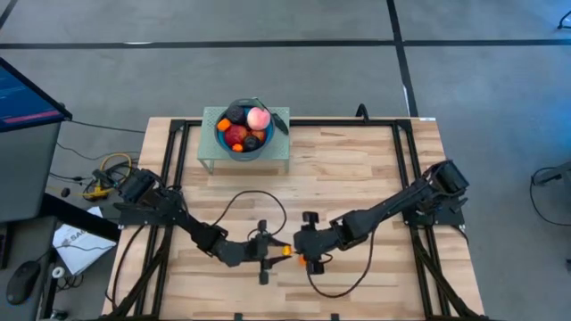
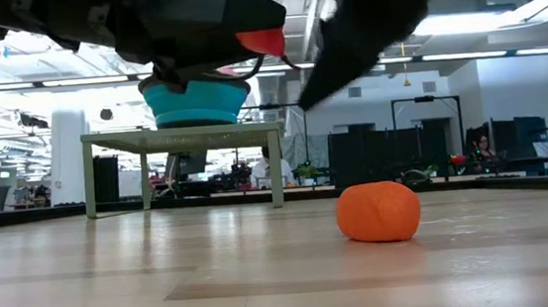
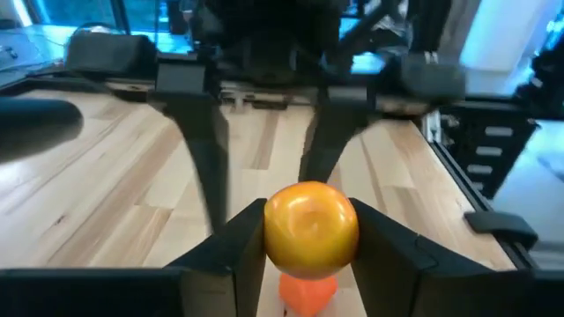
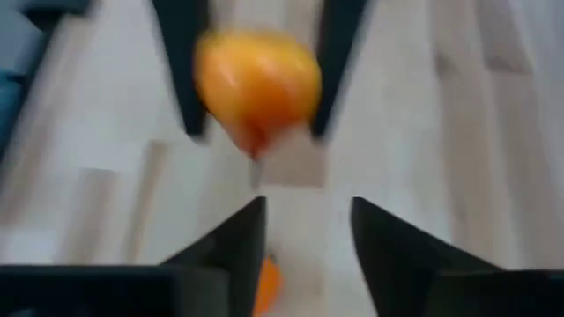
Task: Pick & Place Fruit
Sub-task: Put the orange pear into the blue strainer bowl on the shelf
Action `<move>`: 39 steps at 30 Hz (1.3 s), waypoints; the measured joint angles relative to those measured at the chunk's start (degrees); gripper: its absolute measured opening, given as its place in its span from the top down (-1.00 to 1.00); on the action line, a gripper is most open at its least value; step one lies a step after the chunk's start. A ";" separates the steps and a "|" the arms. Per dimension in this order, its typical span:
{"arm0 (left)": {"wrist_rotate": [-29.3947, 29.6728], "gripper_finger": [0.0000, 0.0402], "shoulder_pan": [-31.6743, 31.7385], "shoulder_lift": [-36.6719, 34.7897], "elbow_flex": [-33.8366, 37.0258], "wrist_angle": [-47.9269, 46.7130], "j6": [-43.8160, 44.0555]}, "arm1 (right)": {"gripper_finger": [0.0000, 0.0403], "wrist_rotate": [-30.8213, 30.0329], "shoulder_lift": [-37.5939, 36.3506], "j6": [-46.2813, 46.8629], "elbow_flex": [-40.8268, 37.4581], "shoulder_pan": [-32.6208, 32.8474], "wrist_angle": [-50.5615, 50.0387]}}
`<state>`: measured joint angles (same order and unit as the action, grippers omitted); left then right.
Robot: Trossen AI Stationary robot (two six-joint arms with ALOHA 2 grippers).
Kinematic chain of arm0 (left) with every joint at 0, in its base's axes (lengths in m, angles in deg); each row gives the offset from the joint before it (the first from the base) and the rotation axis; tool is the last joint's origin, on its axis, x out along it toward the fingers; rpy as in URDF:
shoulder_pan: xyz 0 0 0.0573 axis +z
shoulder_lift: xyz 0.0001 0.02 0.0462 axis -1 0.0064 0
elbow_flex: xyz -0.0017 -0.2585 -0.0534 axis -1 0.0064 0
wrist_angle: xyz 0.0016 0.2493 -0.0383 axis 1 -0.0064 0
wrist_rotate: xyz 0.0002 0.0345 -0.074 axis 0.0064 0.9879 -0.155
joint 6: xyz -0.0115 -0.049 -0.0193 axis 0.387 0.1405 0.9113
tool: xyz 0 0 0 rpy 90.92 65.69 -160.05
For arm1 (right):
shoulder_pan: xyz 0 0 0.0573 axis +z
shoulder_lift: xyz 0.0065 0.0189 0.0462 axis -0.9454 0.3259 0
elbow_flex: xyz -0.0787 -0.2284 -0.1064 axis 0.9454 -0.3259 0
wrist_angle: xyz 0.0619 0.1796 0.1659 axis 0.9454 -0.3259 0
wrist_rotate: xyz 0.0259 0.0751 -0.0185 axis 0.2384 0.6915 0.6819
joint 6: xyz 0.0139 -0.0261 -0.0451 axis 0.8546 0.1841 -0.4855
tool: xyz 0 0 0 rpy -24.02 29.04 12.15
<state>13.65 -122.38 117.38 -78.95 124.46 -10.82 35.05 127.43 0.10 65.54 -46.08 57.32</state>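
My left gripper (image 1: 282, 251) is shut on a small round yellow-orange fruit (image 3: 310, 227) above the middle of the table's near part. My right gripper (image 1: 306, 242) faces it from the right, open and empty, its fingers (image 4: 242, 246) a little short of the fruit (image 4: 257, 81). A small orange (image 2: 379, 212) lies on the table under the two grippers and also shows in the left wrist view (image 3: 308, 295). A blue bowl (image 1: 245, 143) on a green stand (image 1: 278, 153) at the far side holds a pink peach (image 1: 259, 117), a red apple (image 1: 235, 135) and dark plums. My left gripper pinches the yellow-orange fruit by its two opposite sides (image 3: 271, 231) between its two fingers. The fingers lie about level and come from the table's left. The fruit is lifted clear of the table, above the small orange.
Cables loop over the tabletop near both arms (image 1: 259, 201). The wooden table top (image 1: 357, 169) is bare between the grippers and the stand. Dark frame rails (image 1: 401, 169) run along the table's left and right sides.
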 joint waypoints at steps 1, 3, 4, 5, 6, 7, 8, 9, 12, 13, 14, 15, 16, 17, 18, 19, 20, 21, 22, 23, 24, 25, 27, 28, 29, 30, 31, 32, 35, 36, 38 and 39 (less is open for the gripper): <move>0.37 0.31 0.01 0.00 0.08 0.22 0.57 | 0.09 -2.17 0.00 0.43 -0.81 0.44 -0.17; 0.66 0.32 0.03 0.00 1.18 2.87 1.05 | -0.06 -8.73 0.00 1.65 -4.01 1.86 1.50; 0.84 0.33 0.12 0.00 2.02 5.03 1.11 | -0.12 -12.38 0.08 2.10 -5.94 2.80 2.74; 0.94 0.34 0.28 0.00 2.99 7.80 1.56 | -0.16 -16.31 0.11 2.66 -7.79 3.85 4.83; 0.96 0.34 0.53 0.00 4.08 11.11 2.16 | -0.20 -19.82 0.13 3.12 -9.52 4.95 7.62; 1.03 0.34 0.84 0.00 5.32 14.72 2.99 | -0.22 -23.01 0.13 3.25 -11.17 6.18 11.02; 1.09 0.34 1.20 0.00 6.50 18.10 3.91 | -0.23 -25.79 0.13 3.23 -12.79 7.36 15.04; 1.08 0.33 1.64 0.00 7.63 21.44 5.18 | -0.23 -28.66 0.13 2.88 -14.24 8.56 18.78; 0.92 0.32 3.17 0.00 10.13 29.40 10.54 | -0.22 -37.93 0.79 -0.70 -16.86 12.29 31.72; 0.17 0.32 3.73 -0.01 10.55 31.07 12.48 | -0.20 -42.14 0.79 -3.21 -17.17 13.46 34.97; -0.93 0.32 4.28 -0.01 10.65 32.20 14.29 | -0.19 -45.92 0.79 -6.66 -17.10 14.51 38.78; -2.06 0.32 4.76 -0.01 10.67 33.20 15.78 | -0.17 -49.28 0.75 -11.28 -17.02 15.48 42.93; -3.27 0.33 5.21 -0.02 10.61 33.98 17.14 | -0.15 -51.97 0.69 -16.40 -17.02 16.08 47.45; -4.36 0.33 5.57 -0.02 10.41 34.44 17.95 | -0.13 -54.06 0.68 -22.34 -17.01 16.54 51.91; -5.43 0.33 5.90 -0.02 10.18 34.99 18.43 | -0.11 -55.35 0.68 -28.18 -17.02 16.76 56.38; -6.35 0.33 6.18 -0.02 9.91 35.71 18.60 | -0.10 -55.76 0.68 -33.72 -17.02 16.78 60.61; -7.21 0.32 6.29 -0.02 9.56 36.24 18.62 | -0.08 -55.74 0.68 -38.51 -17.00 16.72 64.15; -7.94 0.32 6.50 -0.02 9.22 36.63 18.62 | -0.06 -55.76 0.68 -42.59 -17.02 16.52 66.95; -8.63 0.31 6.60 -0.02 8.97 36.96 18.59 | -0.04 -55.72 0.68 -46.16 -17.02 16.22 68.90; -9.03 0.31 6.60 -0.02 8.70 37.06 18.58 | -0.03 -55.70 0.68 -48.92 -17.02 15.85 70.16; -9.42 0.31 6.60 -0.02 8.35 37.12 18.58 | -0.01 -55.53 0.68 -50.77 -16.91 15.40 70.59; -9.46 0.31 6.60 -0.02 8.12 37.33 18.56 | 0.00 -54.84 0.68 -51.99 -16.71 14.94 70.56; -9.31 0.31 6.60 -0.08 7.79 37.83 18.51 | 0.03 -51.40 0.68 -52.85 -16.31 14.04 69.59; -9.52 0.31 6.60 -0.11 7.57 37.65 18.35 | 0.04 -48.63 0.74 -52.84 -15.86 13.60 69.02; -9.59 0.32 6.60 -0.11 7.59 37.51 18.17 | 0.05 -46.89 0.74 -52.84 -15.44 13.20 68.54; -9.54 0.32 6.60 -0.09 7.61 37.43 18.16 | 0.06 -46.38 0.74 -52.84 -15.01 12.86 68.29; -9.56 0.32 6.60 -0.09 7.61 37.51 18.16 | 0.08 -46.22 0.74 -52.82 -14.73 12.48 68.28; -9.55 0.32 6.60 -0.09 7.61 37.68 18.14 | 0.10 -46.03 0.74 -52.83 -14.57 12.10 68.28; -9.55 0.31 6.60 -0.09 7.61 37.86 18.07 | 0.17 -44.06 0.74 -52.93 -14.29 11.21 68.24; -9.53 0.31 6.60 -0.09 7.61 37.92 18.01 | 0.20 -43.55 0.74 -52.92 -14.29 10.92 68.19; -9.51 0.31 6.60 -0.09 7.61 38.03 17.99 | 0.25 -42.99 0.72 -52.24 -14.26 10.46 67.07; -9.47 0.31 6.60 -0.09 7.61 38.12 17.97 | 0.28 -42.47 0.72 -51.36 -14.24 10.32 66.15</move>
<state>4.18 -115.78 117.29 -71.34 162.58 7.14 -7.41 128.15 -51.27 51.29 -35.76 123.47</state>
